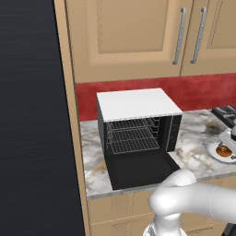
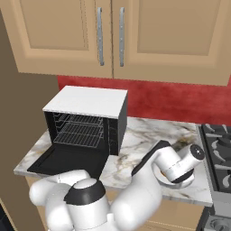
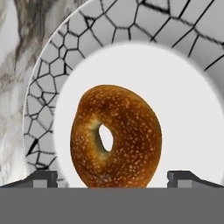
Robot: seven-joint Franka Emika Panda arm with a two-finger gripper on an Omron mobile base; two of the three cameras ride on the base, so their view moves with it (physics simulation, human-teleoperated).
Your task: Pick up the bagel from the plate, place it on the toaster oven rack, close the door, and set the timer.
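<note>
In the left base view the toaster oven sits at the centre of the frame with its door folded down flat and the toaster oven rack bare inside; at the far right edge the bagel lies on the plate, with the white hand just above it. In the right base view the arm reaches toward the lower right of the frame, its wrist covering the plate, while the oven stands open at centre left. In the hand view the bagel fills the lower centre, lying on the plate, and the gripper has its fingertips spread wide at the bottom edge, one on each side of the ring, holding nothing. To grasp well, I judge the hand should descend straight so the fingers straddle the ring evenly, then close gently across its width and lift clear of the rim before swinging toward the rack.
</note>
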